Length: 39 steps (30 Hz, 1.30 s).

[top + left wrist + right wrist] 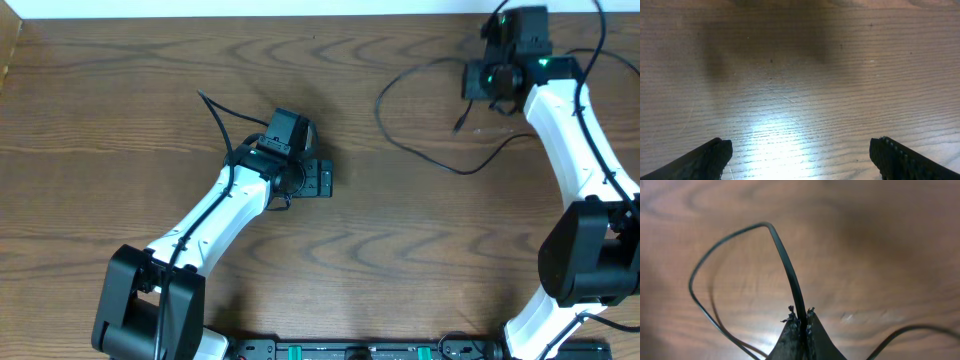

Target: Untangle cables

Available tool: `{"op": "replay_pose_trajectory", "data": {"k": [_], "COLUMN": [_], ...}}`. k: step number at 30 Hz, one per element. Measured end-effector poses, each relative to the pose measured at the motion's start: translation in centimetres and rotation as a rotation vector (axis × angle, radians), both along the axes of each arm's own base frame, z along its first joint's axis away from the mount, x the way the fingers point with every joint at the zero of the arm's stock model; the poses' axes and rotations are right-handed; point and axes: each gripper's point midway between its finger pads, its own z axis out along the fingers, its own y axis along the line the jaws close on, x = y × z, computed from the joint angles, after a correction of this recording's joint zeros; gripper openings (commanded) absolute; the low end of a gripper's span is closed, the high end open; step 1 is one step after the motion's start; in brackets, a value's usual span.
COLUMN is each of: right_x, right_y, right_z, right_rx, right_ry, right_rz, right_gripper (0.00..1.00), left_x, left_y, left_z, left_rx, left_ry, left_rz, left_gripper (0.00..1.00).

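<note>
A wooden tabletop point(120, 60) carries both arms. The black cable point(790, 275) runs lengthwise straight ahead of the right end effector point(800, 315), which is clenched on it, then loops sideways. The left end effector point(800, 155) hangs released, well apart from the cable, so the right arm is nearer.

You are seeing no readable writing, label, brand, number or sign anywhere on the table point(400, 250) or on the black cable point(790, 275) in any view.
</note>
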Motion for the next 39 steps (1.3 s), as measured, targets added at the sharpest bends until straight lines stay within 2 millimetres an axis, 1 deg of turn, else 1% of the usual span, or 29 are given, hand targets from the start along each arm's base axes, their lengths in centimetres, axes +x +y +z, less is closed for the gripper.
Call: {"op": "replay_pose_trajectory", "data": {"k": [2,4,6,8,10,13,15,16,18,19,21,22,24,26,31,33,35,37,39], "right_x": [1.4,2.7,2.8,2.0,0.9,-0.8,-2.5,-3.0,-4.6,-5.2,-6.2,-6.7,-7.4,-7.7,-8.2,-8.5,-8.8,-8.9,-8.9], "right_y": [-0.8,-2.1,-3.0,-4.1,-5.2,-7.1,-8.4,-8.8,-9.8,-10.3,-11.3,-11.7,-12.4,-12.9,-13.3,-13.4,-13.7,-14.1,-14.3], "right_z": [1.7,3.4,3.6,3.0,1.8,-0.6,-3.4,-4.3,-6.7,-7.8,-9.7,-10.4,-11.5,-12.2,-13.6,-14.4,-15.1,-15.3,-15.3], "right_rx": [-0.036,-0.066,-0.078,-0.093,-0.112,-0.147,-0.16,-0.157,-0.145,-0.136,-0.117,-0.109,-0.096,-0.086,-0.066,-0.057,-0.05,-0.045,-0.039], "right_ry": [-0.068,-0.136,-0.142,-0.101,-0.035,0.077,0.194,0.228,0.328,0.367,0.432,0.456,0.494,0.513,0.542,0.561,0.58,0.582,0.581], "right_rz": [-0.021,-0.05,-0.072,-0.1,-0.136,-0.221,-0.297,-0.328,-0.415,-0.46,-0.546,-0.583,-0.643,-0.684,-0.76,-0.789,-0.817,-0.84,-0.854], "right_gripper": [0.01,0.01,0.01,0.01,0.01,0.01,0.01,0.02,0.01,0.02,0.02,0.04,0.09,0.13,0.18,0.26,0.3,0.32,0.38], "left_x": [0.0,0.0,0.0,0.0,0.0,0.0,0.0,0.0,0.0,0.0,0.0,0.0,0.0,0.0,0.0,0.0,0.0,0.0,0.0], "left_y": [0.0,0.0,0.0,0.0,0.0,0.0,0.0,0.0,0.0,0.0,0.0,0.0,0.0,0.0,0.0,0.0,0.0,0.0,0.0], "left_z": [0.0,0.0,0.0,0.0,0.0,0.0,0.0,0.0,0.0,0.0,0.0,0.0,0.0,0.0,0.0,0.0,0.0,0.0,0.0], "left_rx": [0.0,0.0,0.0,0.0,0.0,0.0,0.0,0.0,0.0,0.0,0.0,0.0,0.0,0.0,0.0,0.0,0.0,0.0,0.0], "left_ry": [0.0,0.0,0.0,0.0,0.0,0.0,0.0,0.0,0.0,0.0,0.0,0.0,0.0,0.0,0.0,0.0,0.0,0.0,0.0], "left_rz": [0.0,0.0,0.0,0.0,0.0,0.0,0.0,0.0,0.0,0.0,0.0,0.0,0.0,0.0,0.0,0.0,0.0,0.0,0.0], "left_gripper": [0.95,0.95,0.95,0.95,0.95,0.95,0.95,0.95,0.95,0.95,0.95,0.95,0.95,0.95,0.95,0.95,0.95,0.95,0.95]}}
